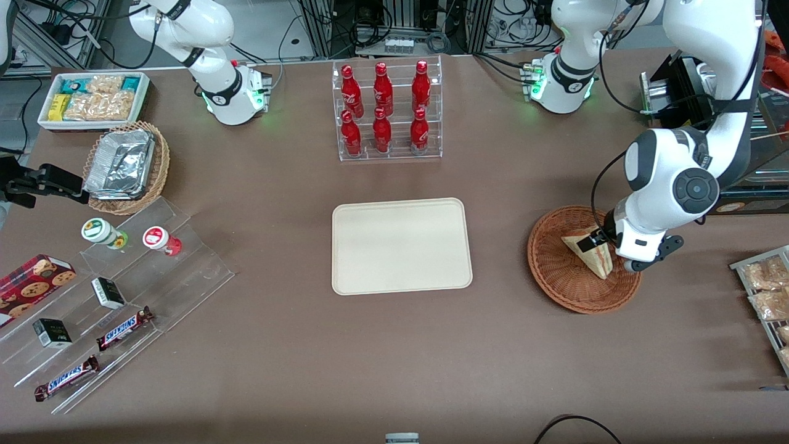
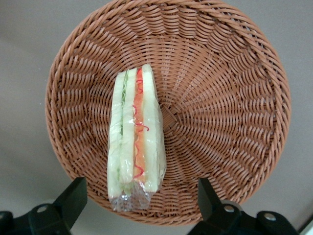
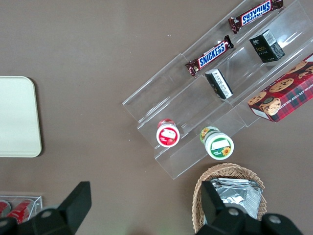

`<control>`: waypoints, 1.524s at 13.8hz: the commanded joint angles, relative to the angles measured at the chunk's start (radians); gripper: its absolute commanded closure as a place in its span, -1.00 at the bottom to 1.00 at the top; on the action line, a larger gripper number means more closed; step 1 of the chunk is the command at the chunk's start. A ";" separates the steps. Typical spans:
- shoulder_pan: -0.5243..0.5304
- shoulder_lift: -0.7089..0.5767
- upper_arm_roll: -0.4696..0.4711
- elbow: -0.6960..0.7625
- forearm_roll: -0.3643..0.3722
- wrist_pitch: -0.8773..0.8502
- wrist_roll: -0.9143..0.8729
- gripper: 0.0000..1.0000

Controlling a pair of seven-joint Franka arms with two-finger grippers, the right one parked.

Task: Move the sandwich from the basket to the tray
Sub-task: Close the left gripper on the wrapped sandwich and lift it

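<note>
Here, the left arm's end effector (image 2: 139, 200) hangs directly above the basket (image 1: 558, 274) at the working arm's end of the desk (image 1: 370, 357), its fingers (image 2: 73, 196) spread wide and gripping nothing. The wrapped sandwich (image 2: 134, 139) lies in the basket, its red and green filling edge facing up. The cream tray (image 1: 400, 245) sits beside the basket, well apart, toward the desk's middle.

Even, bright overhead light covers the brown worktop (image 1: 394, 345), with shadows faint. Foil trays (image 1: 120, 163) glint with glare. The sandwich (image 2: 134, 147) wrapper shines softly; the end effector (image 2: 142, 205) fingers look sharp.
</note>
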 commanded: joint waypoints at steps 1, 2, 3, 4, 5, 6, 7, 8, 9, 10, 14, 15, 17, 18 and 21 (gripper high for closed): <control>0.004 -0.006 -0.001 -0.063 0.013 0.095 -0.026 -1.00; 0.004 0.004 0.000 -0.066 0.013 0.108 -0.035 -1.00; 0.004 0.012 0.000 -0.065 0.013 0.112 -0.052 -1.00; 0.005 0.024 0.000 -0.068 0.013 0.127 -0.061 -1.00; 0.005 0.031 0.000 -0.073 0.013 0.135 -0.074 -1.00; 0.005 0.035 0.000 -0.076 0.013 0.147 -0.077 -0.90; 0.005 0.038 0.002 -0.077 0.013 0.149 -0.084 -0.61; 0.005 0.040 0.002 -0.079 0.013 0.151 -0.094 -0.19; 0.005 0.041 0.002 -0.082 0.015 0.161 -0.095 0.47; 0.005 0.040 0.002 -0.092 0.013 0.170 -0.095 0.87; 0.007 0.031 0.002 -0.093 0.015 0.160 -0.088 1.00; 0.007 0.017 0.002 -0.091 0.015 0.140 -0.081 1.00; 0.002 -0.023 0.000 -0.067 0.016 0.050 -0.072 1.00; -0.006 -0.034 -0.006 -0.036 0.018 -0.008 -0.057 1.00; -0.042 -0.026 -0.042 0.117 0.021 -0.228 0.027 1.00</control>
